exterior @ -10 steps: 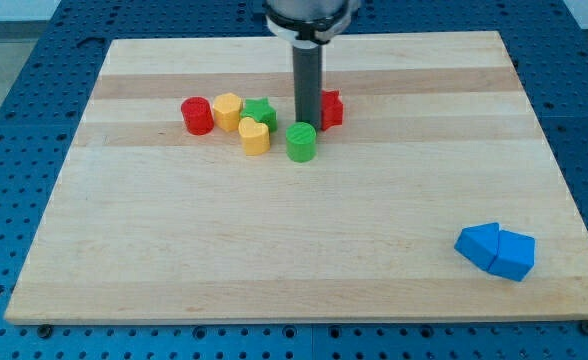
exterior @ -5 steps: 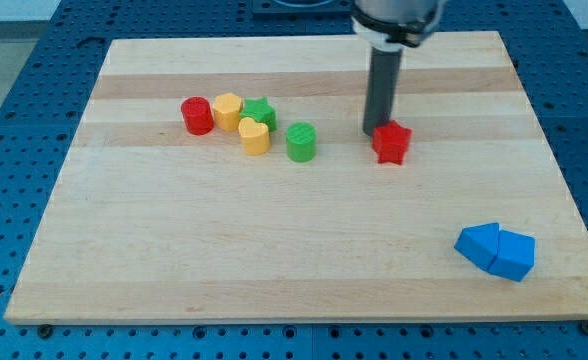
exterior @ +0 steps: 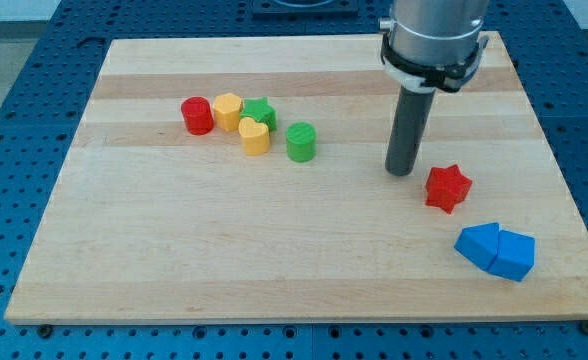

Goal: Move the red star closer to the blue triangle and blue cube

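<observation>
One red star (exterior: pixel 447 188) is sitting just above-left of the touching blue triangle (exterior: pixel 478 245) and blue cube (exterior: pixel 515 254); my tip (exterior: pixel 402 172), holding nothing, is standing just left of the star, apart.

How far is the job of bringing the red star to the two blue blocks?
Mostly done: the red star lies just above the blue triangle and blue cube, far from the cluster at the view's left. My tip stands beside the star's upper left. Left: a short push; a gap remains.

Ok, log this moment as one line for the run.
tip: up-left of red star, small gap | red star: just above blue triangle and blue cube, not touching | status: nearly there
</observation>
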Controlling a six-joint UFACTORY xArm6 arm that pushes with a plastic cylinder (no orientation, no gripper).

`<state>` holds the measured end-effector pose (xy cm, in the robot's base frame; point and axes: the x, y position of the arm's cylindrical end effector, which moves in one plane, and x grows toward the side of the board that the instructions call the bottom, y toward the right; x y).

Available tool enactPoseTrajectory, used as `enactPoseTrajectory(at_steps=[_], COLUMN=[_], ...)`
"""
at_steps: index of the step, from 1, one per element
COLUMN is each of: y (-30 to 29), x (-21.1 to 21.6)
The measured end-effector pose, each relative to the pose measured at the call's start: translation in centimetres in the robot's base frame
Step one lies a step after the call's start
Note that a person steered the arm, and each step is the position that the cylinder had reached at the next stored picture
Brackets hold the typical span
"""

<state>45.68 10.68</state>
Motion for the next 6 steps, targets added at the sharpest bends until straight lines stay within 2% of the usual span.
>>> enactPoseTrajectory(at_steps=[1,3,4,5,6], y=[0.5,6.8,7.2,8.4,10.3], x=[2.0,3.2,1.5,-2.3,-1.9])
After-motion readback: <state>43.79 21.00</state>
